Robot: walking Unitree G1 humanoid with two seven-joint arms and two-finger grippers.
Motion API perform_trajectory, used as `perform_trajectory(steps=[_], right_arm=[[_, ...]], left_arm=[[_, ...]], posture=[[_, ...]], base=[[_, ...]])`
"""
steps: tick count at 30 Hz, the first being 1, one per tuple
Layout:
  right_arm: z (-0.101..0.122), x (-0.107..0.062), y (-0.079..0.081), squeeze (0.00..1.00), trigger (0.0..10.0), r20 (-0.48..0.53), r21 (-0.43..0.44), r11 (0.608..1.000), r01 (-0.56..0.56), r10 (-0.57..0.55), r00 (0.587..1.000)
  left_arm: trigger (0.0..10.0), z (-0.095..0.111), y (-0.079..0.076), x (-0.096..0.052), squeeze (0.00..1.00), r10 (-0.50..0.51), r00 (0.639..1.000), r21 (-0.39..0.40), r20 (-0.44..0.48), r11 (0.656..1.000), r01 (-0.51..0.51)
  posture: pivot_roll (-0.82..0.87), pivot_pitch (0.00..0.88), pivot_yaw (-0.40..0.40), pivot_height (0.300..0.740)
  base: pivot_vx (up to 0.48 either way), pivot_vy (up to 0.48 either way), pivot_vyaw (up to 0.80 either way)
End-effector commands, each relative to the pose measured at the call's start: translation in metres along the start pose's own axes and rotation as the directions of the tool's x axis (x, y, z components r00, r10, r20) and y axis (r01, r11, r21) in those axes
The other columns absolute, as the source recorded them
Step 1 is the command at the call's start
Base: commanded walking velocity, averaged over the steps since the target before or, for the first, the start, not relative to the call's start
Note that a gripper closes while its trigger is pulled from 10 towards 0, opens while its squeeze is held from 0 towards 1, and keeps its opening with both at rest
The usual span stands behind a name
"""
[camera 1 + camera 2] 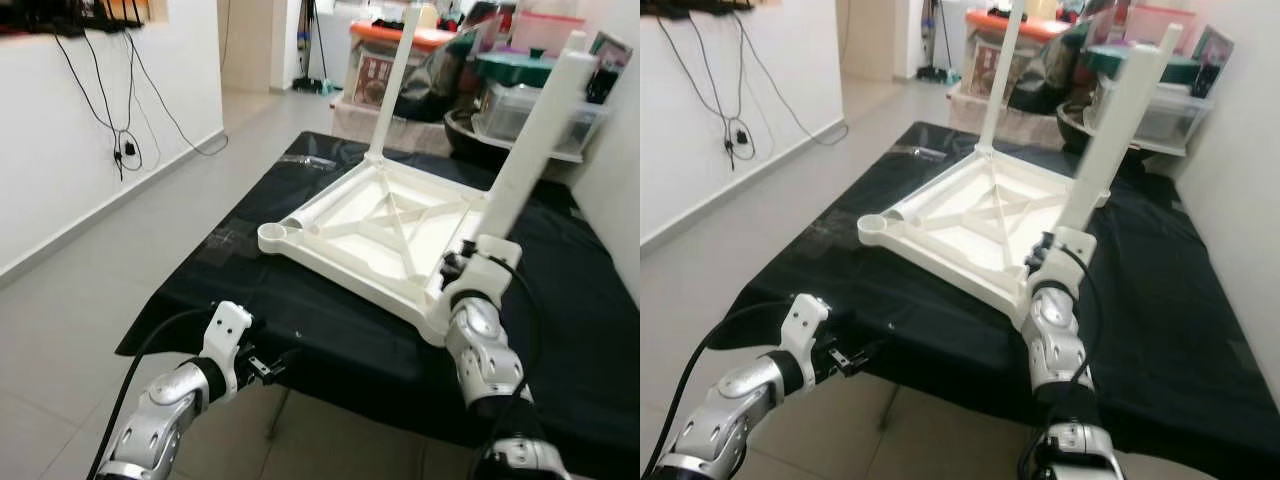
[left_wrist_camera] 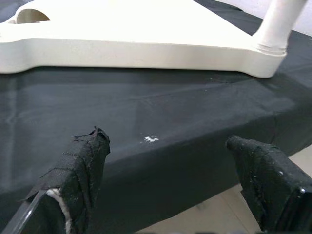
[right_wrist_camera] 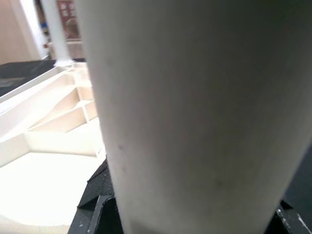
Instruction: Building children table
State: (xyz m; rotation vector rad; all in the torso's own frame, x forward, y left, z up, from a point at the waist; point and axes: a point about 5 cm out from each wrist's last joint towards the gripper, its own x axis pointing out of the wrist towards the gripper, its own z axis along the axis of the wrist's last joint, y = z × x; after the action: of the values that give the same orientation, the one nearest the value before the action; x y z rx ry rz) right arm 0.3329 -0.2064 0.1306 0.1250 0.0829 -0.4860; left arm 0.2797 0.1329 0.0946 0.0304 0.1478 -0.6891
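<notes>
Black cloth covers the tabletop (image 1: 330, 330), where the upturned white table top (image 1: 375, 235) lies mid-frame. Two legs stand fitted; the right end effector (image 1: 470, 270) pinches a third leg (image 1: 530, 150) at its corner. One socket looks unfilled. The left end effector (image 2: 170, 170) hangs spread, lower left.

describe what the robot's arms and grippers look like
Both arms are silver metal with rounded, jointed segments. The left arm ends in a white wrist block, and a thick black cable loops along it. The left gripper has two black fingers wrapped in frayed black tape. The right arm has the same silver shell and white wrist housing, with black cables at the wrist and elbow.
</notes>
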Motion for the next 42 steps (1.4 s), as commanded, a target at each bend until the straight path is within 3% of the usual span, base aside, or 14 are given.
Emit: perform_trajectory(steps=[1,3,4,5,7,10,11,22,23,27,28,30,35,42], right_arm=[[-0.040,-0.011,-0.010,0.00,0.0,-0.193,-0.048,0.998,0.038,-0.046,0.980],[-0.040,-0.011,-0.010,0.00,0.0,-0.193,-0.048,0.998,0.038,-0.046,0.980],[-0.038,-0.016,0.005,0.00,10.0,-0.192,0.014,0.998,-0.063,0.065,0.979],[-0.038,-0.016,0.005,0.00,10.0,-0.192,0.014,0.998,-0.063,0.065,0.979],[-0.018,-0.023,0.039,1.00,10.0,-0.084,0.140,0.937,-0.319,0.332,0.940],[0.000,-0.027,0.059,1.00,10.0,-0.001,0.195,0.844,-0.500,0.510,0.860],[0.016,-0.034,0.073,0.00,10.0,0.063,0.202,0.726,-0.657,0.660,0.749],[0.021,-0.079,0.098,0.00,10.0,0.099,0.150,0.274,-0.950,0.952,0.291],[0.015,-0.080,0.101,0.00,6.4,0.082,0.135,0.288,-0.948,0.950,0.300],[0.012,-0.080,0.102,0.00,6.4,0.072,0.123,0.307,-0.944,0.946,0.317],[0.005,-0.075,0.103,0.00,0.0,0.045,0.106,0.374,-0.921,0.924,0.380],[-0.010,-0.047,0.094,0.00,0.0,-0.065,0.112,0.645,-0.756,0.764,0.642],[-0.021,-0.023,0.065,0.00,0.0,-0.148,0.089,0.869,-0.487,0.495,0.856],[-0.023,-0.008,0.004,0.00,0.0,-0.141,-0.015,0.999,-0.038,0.036,0.989]], left_arm=[[10.0,-0.001,-0.004,0.004,0.00,-0.023,1.000,0.004,-0.011,1.000,0.023],[10.0,-0.001,-0.004,0.004,0.00,-0.023,1.000,0.004,-0.011,1.000,0.023],[10.0,0.000,-0.006,0.006,0.00,-0.031,0.999,0.002,-0.009,1.000,0.031],[10.0,0.000,-0.006,0.006,0.00,-0.031,0.999,0.002,-0.009,1.000,0.031],[10.0,0.002,-0.008,0.008,0.00,-0.040,0.999,-0.001,-0.004,0.999,0.040],[10.0,0.001,-0.007,0.007,0.00,-0.038,0.999,-0.002,-0.005,0.999,0.038],[10.0,0.001,-0.005,0.006,0.00,-0.035,0.999,-0.002,-0.005,0.999,0.035],[10.0,0.000,-0.010,0.008,0.00,-0.036,0.999,-0.006,-0.002,0.999,0.036],[10.0,-0.001,-0.011,0.007,0.00,-0.033,0.999,-0.009,-0.001,0.999,0.033],[10.0,-0.001,-0.011,0.006,0.00,-0.031,1.000,-0.010,0.000,0.999,0.031],[10.0,-0.002,-0.011,0.005,0.00,-0.027,1.000,-0.010,-0.004,1.000,0.027],[10.0,-0.002,-0.008,0.003,0.00,-0.023,1.000,-0.007,-0.008,1.000,0.023],[10.0,-0.002,-0.006,0.003,0.00,-0.021,1.000,-0.001,-0.013,1.000,0.021],[10.0,-0.001,-0.009,0.008,0.00,-0.033,0.999,-0.003,-0.007,0.999,0.033]], posture=[[0.06,0.000,-0.090,0.740],[0.06,0.000,-0.090,0.740],[0.05,0.000,-0.087,0.740],[0.05,0.000,-0.087,0.740],[0.06,0.000,-0.090,0.740],[0.06,0.000,-0.092,0.740],[0.06,0.000,-0.091,0.740],[0.07,0.000,-0.116,0.740],[0.08,0.000,-0.121,0.740],[0.08,0.000,-0.121,0.740],[0.09,0.000,-0.121,0.740],[0.08,0.000,-0.115,0.740],[0.07,0.000,-0.103,0.740],[0.06,0.000,-0.099,0.740]], base=[[0.000,0.000,0.00],[0.000,0.000,0.00],[0.000,0.000,0.00],[0.000,0.000,0.00],[0.000,0.000,0.00],[0.000,0.000,0.00],[0.000,0.000,0.00],[0.000,0.000,0.00],[0.000,0.000,0.00],[0.000,0.000,0.00],[0.000,0.000,0.00],[0.000,0.000,0.00],[0.000,0.000,0.00],[0.000,0.000,0.00]])
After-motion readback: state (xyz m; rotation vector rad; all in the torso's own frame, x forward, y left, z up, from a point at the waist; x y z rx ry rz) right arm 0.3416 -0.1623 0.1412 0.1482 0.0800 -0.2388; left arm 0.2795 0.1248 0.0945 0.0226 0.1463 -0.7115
